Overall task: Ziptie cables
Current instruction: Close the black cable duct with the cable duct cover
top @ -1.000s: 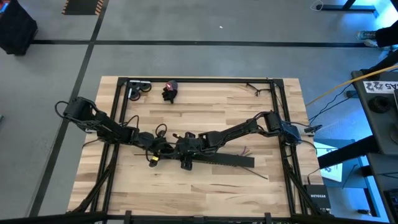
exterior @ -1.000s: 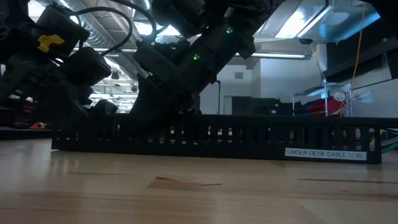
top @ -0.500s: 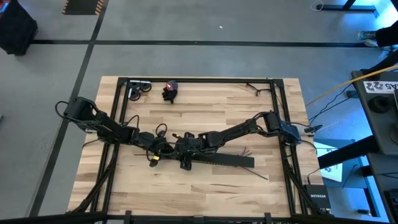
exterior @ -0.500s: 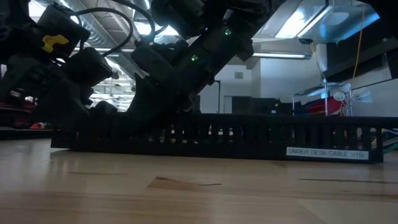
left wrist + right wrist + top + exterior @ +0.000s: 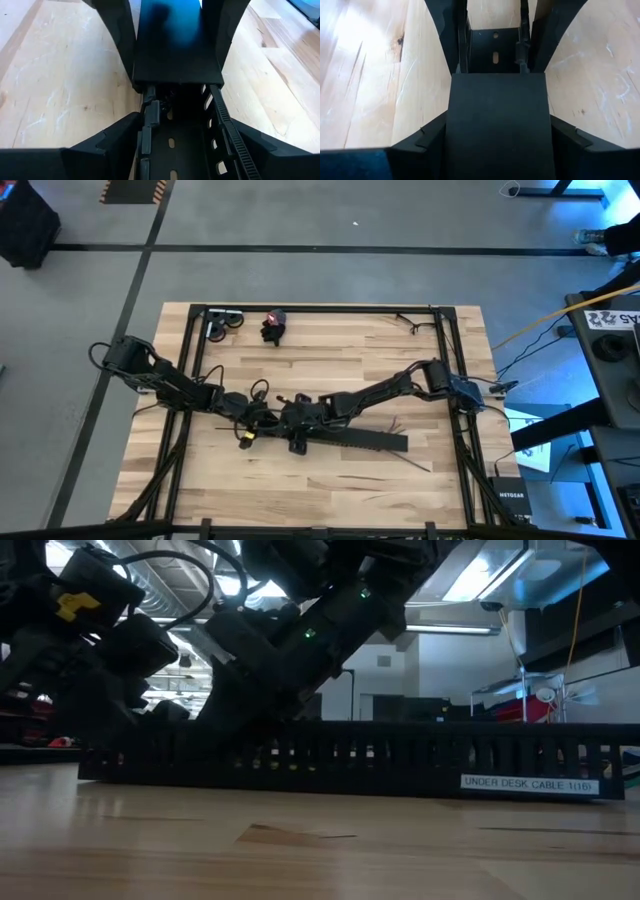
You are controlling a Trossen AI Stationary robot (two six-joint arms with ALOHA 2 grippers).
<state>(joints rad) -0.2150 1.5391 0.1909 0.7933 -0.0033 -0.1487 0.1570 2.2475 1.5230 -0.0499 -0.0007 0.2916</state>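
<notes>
Both arms are low at the centre of the counter [image 5: 330,370], working the same end of the long black slotted bar [image 5: 400,755]. The left gripper [image 5: 186,132] sits astride the bar's open channel, its jaws pressed against the two slotted walls. The right gripper [image 5: 497,120] faces it from the other side. Its jaws are closed on the bar's width where a flat black cover fills the space between them. We judge that both are gripping the bar, not hanging open over it.

Over the last second the change is small. In the low view the bar has crept sideways, its label drifting a little to the right and its far end a little to the left. From above, neither the grippers nor the bar have visibly moved. Neither pair of jaws has widened or narrowed.

The cables [image 5: 393,423] lie well apart from both grippers, just beside the bar's right-hand end. From overhead they are only a faint reddish wisp, so we cannot be sure how they lie. A thin dark zip-tie strip [image 5: 415,463] rests on the other side of the bar, untouched.

So we judge this as positioning of the bar, with no tie around the cables yet.
</notes>
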